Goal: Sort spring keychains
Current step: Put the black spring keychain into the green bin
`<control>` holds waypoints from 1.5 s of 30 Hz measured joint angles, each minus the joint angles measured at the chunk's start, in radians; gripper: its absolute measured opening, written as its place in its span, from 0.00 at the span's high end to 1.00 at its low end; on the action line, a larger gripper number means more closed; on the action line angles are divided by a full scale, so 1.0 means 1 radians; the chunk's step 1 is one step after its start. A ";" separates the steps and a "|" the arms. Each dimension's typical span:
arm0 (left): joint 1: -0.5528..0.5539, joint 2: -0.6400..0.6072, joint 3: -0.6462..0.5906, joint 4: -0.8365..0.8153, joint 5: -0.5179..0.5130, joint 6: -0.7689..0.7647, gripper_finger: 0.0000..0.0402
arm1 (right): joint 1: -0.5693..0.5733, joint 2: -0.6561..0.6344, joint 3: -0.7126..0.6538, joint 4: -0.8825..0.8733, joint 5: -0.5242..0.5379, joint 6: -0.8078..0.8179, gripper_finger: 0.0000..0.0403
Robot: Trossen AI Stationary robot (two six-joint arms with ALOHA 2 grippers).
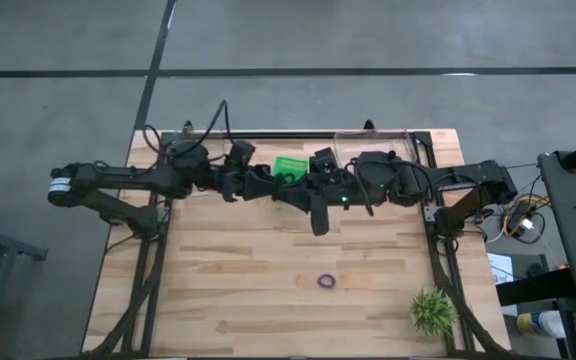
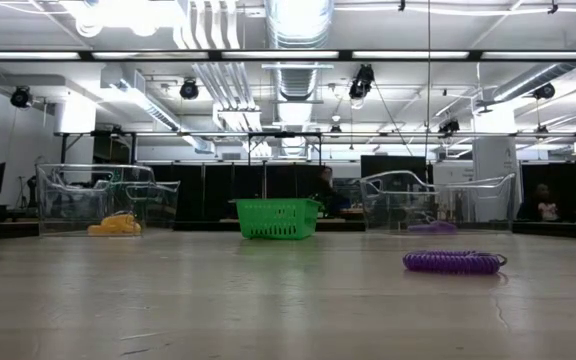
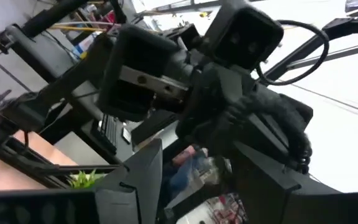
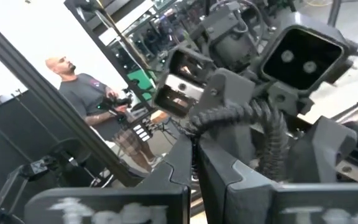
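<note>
Wooden counter (image 1: 268, 250) carries one purple keychain (image 1: 326, 281), unsorted, well in front of both parked arms; left end effector (image 3: 191, 186) is partly open, right end effector (image 4: 194, 171) closed empty

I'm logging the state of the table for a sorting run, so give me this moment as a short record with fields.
loose item: one purple spring keychain lying on the table, untouched
bins: green basket at the far edge, between two clear bins; the clear bin on the low view's left holds orange coils, the other clear bin purple ones
left end effector: open, empty, raised at the far edge
right end effector: shut, empty, raised beside it
bystander item: spiky green plant at the near right corner
</note>
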 joint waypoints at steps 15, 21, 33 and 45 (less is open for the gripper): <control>0.000 0.006 0.000 0.010 0.026 -0.033 0.63 | 0.000 0.000 0.000 -0.023 -0.016 0.026 0.98; 0.000 0.006 0.000 0.013 0.004 -0.038 0.95 | 0.000 0.000 0.000 -0.024 -0.017 0.025 0.98; 0.023 0.002 0.000 0.013 -0.016 -0.011 0.96 | 0.003 -0.003 0.001 -0.009 0.007 0.021 0.73; 0.065 -0.080 0.000 -0.319 -0.084 0.093 0.97 | 0.000 -0.093 0.002 -0.513 0.166 0.168 0.54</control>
